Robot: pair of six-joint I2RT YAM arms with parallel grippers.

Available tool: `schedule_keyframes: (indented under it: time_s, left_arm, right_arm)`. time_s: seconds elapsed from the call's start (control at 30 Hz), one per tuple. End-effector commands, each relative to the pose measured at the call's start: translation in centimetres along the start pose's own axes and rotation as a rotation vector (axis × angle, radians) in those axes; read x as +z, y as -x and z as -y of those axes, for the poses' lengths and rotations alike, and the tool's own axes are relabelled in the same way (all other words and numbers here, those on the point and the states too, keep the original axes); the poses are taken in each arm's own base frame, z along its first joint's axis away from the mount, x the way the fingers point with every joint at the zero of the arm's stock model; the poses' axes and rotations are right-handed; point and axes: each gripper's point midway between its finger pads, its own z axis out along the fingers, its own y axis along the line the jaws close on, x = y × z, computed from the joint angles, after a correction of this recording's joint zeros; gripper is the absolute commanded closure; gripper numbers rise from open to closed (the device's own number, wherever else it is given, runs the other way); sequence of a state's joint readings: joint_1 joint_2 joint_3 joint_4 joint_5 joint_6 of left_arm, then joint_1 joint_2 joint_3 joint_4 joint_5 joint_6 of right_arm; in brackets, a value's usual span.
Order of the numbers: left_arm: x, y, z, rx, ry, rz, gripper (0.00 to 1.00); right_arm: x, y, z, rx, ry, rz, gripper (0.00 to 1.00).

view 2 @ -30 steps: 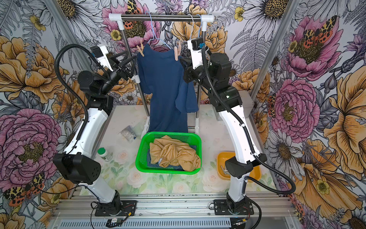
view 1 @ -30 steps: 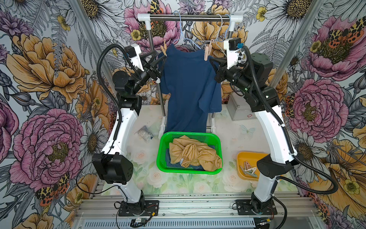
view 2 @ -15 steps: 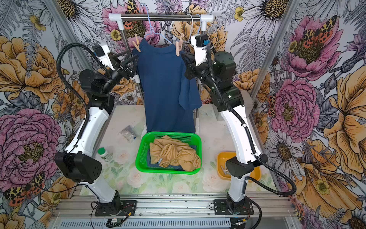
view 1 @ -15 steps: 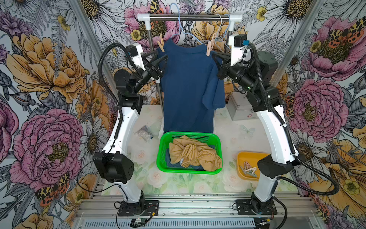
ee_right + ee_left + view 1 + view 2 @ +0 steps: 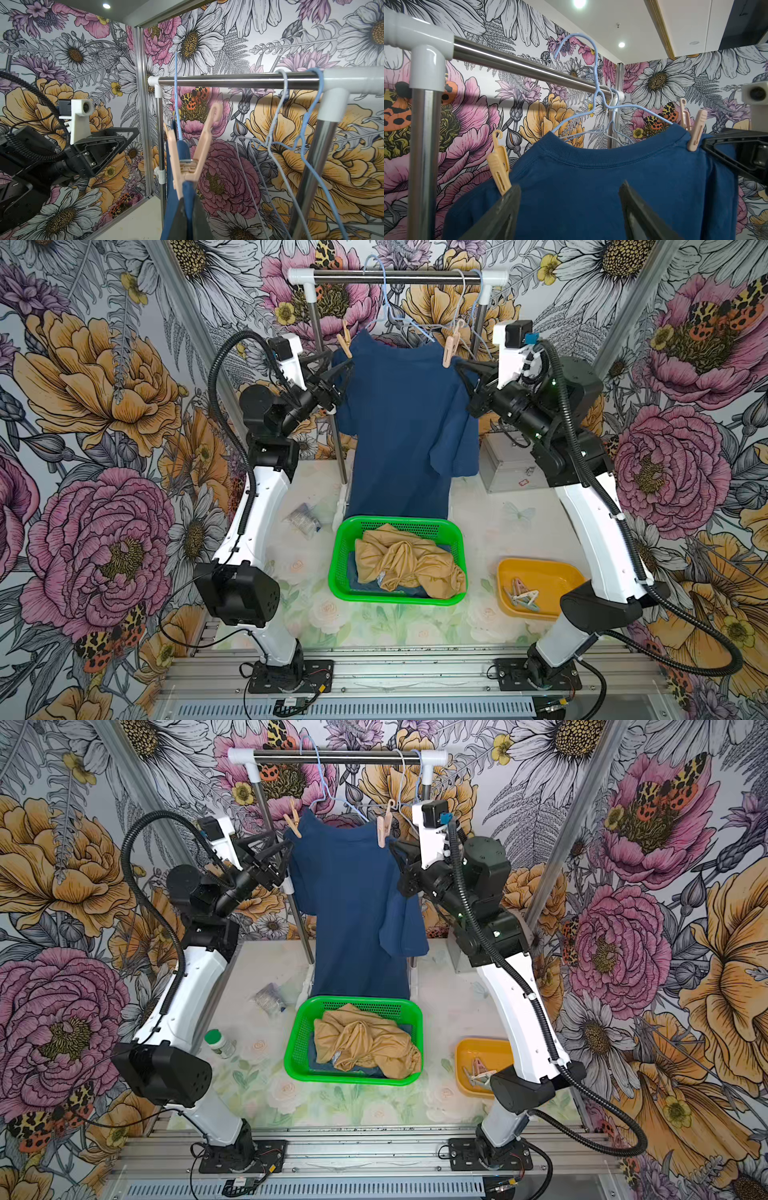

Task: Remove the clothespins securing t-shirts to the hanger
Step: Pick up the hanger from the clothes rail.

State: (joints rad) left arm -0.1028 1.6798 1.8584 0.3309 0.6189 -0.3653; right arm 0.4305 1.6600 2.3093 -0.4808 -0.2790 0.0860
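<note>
A navy t-shirt [image 5: 399,423] hangs on a blue hanger [image 5: 593,87]. A peach-yellow clothespin [image 5: 344,342] pins one shoulder and a pink-peach clothespin [image 5: 451,346] pins the other. My left gripper [image 5: 343,366] stands open against the shirt's shoulder, one fingertip [image 5: 510,193] at the lower end of the yellow clothespin [image 5: 499,164]. My right gripper [image 5: 190,200] is shut on navy cloth just below the pink-peach clothespin [image 5: 191,149]. A tan t-shirt [image 5: 407,564] lies crumpled in the green basket [image 5: 345,547] over more navy cloth. Several loose clothespins [image 5: 521,597] lie in a yellow tray [image 5: 540,572].
The steel rail [image 5: 399,277] also carries bare wire hangers [image 5: 467,323] near its right post. A silver box [image 5: 511,466] stands behind the right arm. A crumpled plastic bag [image 5: 303,518] and a small green-capped bottle [image 5: 220,1044] lie on the table's left side.
Both grippers are about as high as before beside the shirt. The right one carried the shoulder cloth outward, so the shirt hangs more squarely on its hanger.
</note>
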Motion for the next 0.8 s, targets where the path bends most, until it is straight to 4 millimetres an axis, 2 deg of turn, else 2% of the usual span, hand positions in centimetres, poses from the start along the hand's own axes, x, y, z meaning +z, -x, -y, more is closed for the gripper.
schedule_keyframes:
  time_s: [0.0, 0.23, 0.5, 0.77]
  left_arm:
    - [-0.9, 0.0, 1.4, 0.011, -0.011, -0.033, 0.24]
    - [-1.7, -1.2, 2.2, 0.008, -0.007, -0.068, 0.24]
    - [-4.5, -3.4, 2.9, 0.009, 0.039, -0.134, 0.24]
    - [-7.0, -3.7, 4.1, 0.018, 0.074, -0.16, 0.24]
  right_arm:
    - [-3.1, 4.8, -1.3, -0.036, 0.019, 0.142, 1.0]
    - [-5.8, 5.7, -2.2, -0.047, 0.028, 0.159, 1.0]
    - [-10.5, 9.8, -3.9, -0.076, 0.047, 0.254, 1.0]
    - [-14.2, 13.4, -4.9, -0.103, 0.052, 0.345, 1.0]
